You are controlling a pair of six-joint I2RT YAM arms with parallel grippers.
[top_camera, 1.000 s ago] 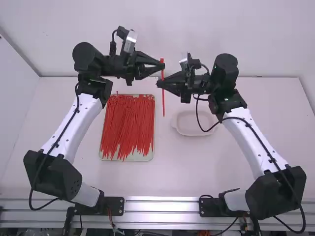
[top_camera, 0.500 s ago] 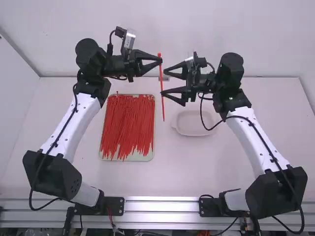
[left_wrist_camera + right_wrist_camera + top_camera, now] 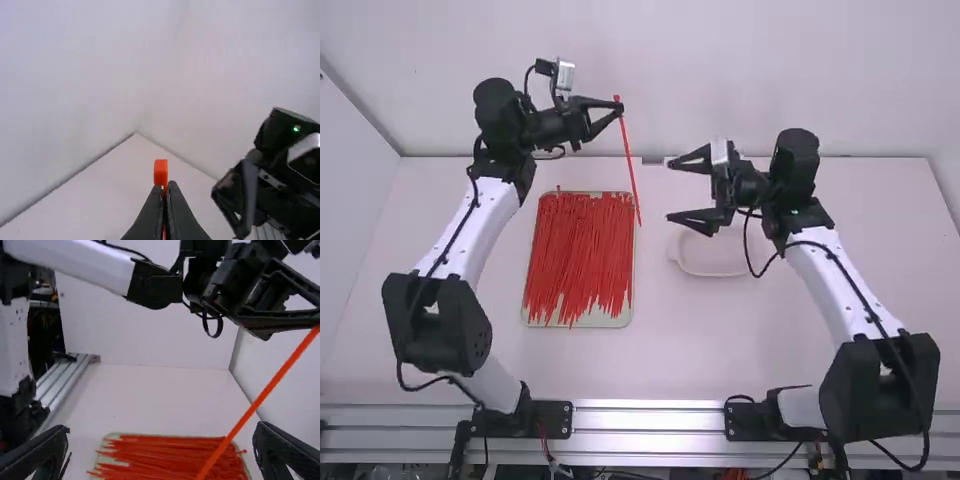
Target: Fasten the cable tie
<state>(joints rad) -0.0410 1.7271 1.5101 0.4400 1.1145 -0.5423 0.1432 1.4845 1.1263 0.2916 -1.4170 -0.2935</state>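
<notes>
Your right gripper (image 3: 672, 188) backed off, fingers apart — left gripper (image 3: 616, 108) clamps the light, whippy cable tie (image 3: 628, 160); grasp its dangling tail.

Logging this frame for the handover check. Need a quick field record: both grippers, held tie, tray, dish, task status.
left gripper: shut on the held cable tie near its head, raised
held cable tie: red, straight, hangs down, tail free
right gripper: open wide, empty, apart from the tie
tray: on the table, holds the spare ties
white dish: beside the tray, looks empty
status: not looped, not fastened
</notes>
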